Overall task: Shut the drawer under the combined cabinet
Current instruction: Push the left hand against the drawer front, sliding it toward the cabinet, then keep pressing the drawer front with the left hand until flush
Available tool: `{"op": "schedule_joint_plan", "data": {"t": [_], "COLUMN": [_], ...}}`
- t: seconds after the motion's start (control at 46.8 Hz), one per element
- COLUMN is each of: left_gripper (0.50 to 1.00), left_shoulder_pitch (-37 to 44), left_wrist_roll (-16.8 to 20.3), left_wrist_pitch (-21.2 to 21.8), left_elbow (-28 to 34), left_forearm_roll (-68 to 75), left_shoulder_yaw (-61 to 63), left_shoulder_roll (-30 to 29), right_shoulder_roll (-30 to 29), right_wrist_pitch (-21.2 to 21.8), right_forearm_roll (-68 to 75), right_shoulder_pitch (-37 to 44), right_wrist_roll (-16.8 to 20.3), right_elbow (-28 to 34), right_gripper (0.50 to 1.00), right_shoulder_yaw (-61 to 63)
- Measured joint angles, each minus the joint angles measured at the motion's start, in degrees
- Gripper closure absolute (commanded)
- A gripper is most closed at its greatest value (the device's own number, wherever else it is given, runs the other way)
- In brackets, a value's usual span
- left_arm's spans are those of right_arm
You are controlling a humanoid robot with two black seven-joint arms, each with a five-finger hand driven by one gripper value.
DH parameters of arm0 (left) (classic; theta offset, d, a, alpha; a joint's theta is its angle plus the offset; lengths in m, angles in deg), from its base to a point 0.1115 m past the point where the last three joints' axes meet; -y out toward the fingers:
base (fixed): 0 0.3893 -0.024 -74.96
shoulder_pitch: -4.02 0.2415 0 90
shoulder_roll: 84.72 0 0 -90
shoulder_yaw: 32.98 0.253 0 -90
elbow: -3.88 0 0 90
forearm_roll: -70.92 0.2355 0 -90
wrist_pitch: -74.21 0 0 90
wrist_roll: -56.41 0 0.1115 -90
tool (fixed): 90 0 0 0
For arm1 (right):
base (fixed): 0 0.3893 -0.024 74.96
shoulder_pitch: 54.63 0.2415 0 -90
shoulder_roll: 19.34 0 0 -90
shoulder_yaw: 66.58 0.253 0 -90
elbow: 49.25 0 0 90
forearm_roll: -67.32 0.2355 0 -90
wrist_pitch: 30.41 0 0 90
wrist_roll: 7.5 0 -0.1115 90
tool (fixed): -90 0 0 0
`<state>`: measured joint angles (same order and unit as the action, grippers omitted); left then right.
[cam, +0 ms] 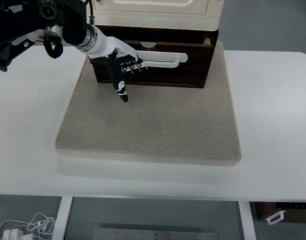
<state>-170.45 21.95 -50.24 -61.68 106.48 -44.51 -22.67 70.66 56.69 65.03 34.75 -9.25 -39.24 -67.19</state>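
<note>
Robot test lab, white table [273, 125], grey floor, loose cables [28, 226] underneath

White table [273, 165], beige mat [148, 125] atop.

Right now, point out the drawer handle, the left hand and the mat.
drawer handle [169, 59]: top view, on the white bar's right part.
left hand [124, 59]: top view, on the middle of the hand at the drawer front.
mat [153, 125]: top view, on its bare centre.
</note>
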Motion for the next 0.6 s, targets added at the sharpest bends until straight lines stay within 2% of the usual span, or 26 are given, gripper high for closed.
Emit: {"op": "schedule_joint_plan", "data": {"t": [0.598], "left_gripper": [0.519], "left_shoulder_pitch": [0.22], "left_wrist_roll": [0.94], "left_wrist_pitch": [-0.08], "left_elbow": [6.13], "left_forearm_roll": [1.8], "left_shoulder_yaw": [-1.74], "left_shoulder_roll": [0.01], "right_shoulder_roll": [0.0], "right_wrist_pitch": [0.0], "right_forearm_roll": [0.01], "right_shoulder_pitch": [0.0], "right_wrist_roll": [0.0], "right_elbow": [0.0], "right_gripper": [0.548], "right_shoulder_yaw": [0.0]}}
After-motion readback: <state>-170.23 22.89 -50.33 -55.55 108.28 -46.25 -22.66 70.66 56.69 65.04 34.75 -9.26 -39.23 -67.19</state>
